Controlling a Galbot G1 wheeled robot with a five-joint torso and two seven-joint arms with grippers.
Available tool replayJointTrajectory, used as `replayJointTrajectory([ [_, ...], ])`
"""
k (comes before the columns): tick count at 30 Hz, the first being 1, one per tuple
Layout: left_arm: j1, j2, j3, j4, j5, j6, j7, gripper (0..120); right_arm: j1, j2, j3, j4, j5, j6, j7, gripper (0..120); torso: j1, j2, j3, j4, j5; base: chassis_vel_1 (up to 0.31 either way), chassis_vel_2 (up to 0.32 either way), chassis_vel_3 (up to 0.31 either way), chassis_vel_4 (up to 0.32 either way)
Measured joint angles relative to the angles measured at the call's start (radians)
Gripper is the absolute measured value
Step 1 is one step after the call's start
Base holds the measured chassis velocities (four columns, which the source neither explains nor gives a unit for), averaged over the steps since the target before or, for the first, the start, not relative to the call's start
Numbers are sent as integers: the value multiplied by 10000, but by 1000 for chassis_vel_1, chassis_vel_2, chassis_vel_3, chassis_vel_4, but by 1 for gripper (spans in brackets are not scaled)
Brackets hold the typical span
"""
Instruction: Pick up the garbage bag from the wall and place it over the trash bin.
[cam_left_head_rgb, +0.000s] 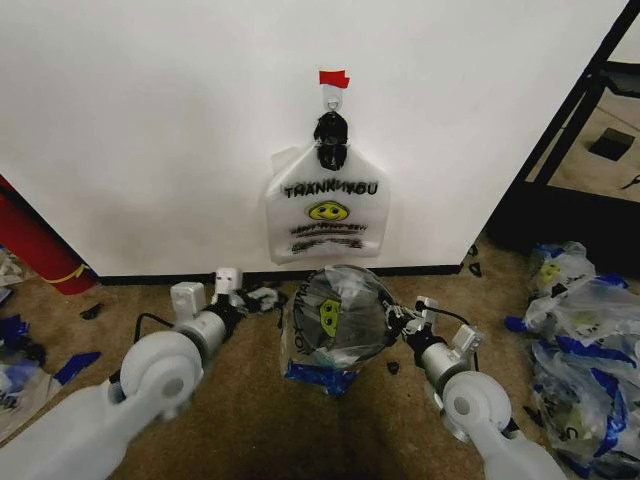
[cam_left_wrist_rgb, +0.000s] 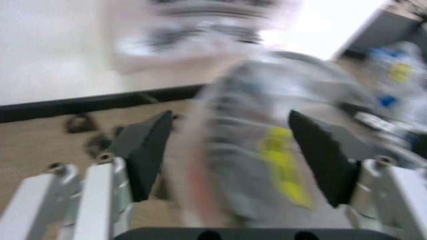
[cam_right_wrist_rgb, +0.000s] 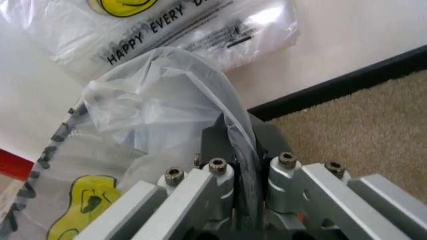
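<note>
Garbage bag (cam_left_head_rgb: 335, 320) sits draped over the trash bin (cam_left_head_rgb: 300, 335) on the carpet just below the wall (cam_left_head_rgb: 150, 120) in the head view, its yellow smiley facing forward and a blue tape patch low at the front. Above it another "THANK YOU" bag (cam_left_head_rgb: 327, 215) hangs flat from a hook (cam_left_head_rgb: 332, 102) under a red tape strip (cam_left_head_rgb: 334, 78). The left pincer (cam_left_head_rgb: 262, 296) is beside the bin's left rim; the right pincer (cam_left_head_rgb: 400, 322) is at the right rim, presumably to keep the film stretched across the opening.

From the left wrist, the left pincer (cam_left_wrist_rgb: 230, 155) stands wide open, dark pads on either side of the bagged bin and apparently touching nothing, though the view is blurred.

From the right wrist, the right pincer (cam_right_wrist_rgb: 241, 172) is closed tight on a fold of the garbage bag's (cam_right_wrist_rgb: 153, 115) edge, which arches up from the jaws; this hold likely keeps the mouth open over the rim.
</note>
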Motion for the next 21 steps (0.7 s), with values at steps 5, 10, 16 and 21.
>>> replayJointTrajectory([
  [5,-1509,-458,1089,-66,-857,638,-546,44,-110,164,-38,63,-472,117,95,0,0,0,0,-1,0,0,0,0,0],
  [10,-3065,-962,2463,548,-1482,1204,-1228,26,-152,266,-38,73,-1045,259,109,0,0,0,1,-2,2,0,0,0,0],
  [16,-4575,-1706,4081,1689,-2034,1748,-2004,4,-265,365,30,161,-1574,418,85,0,1,0,1,-4,1,0,0,0,0],
  [21,-5108,-2288,4652,2395,-2180,1952,-2478,0,-325,404,60,165,-1797,499,48,0,1,0,1,-3,1,0,0,0,0],
])
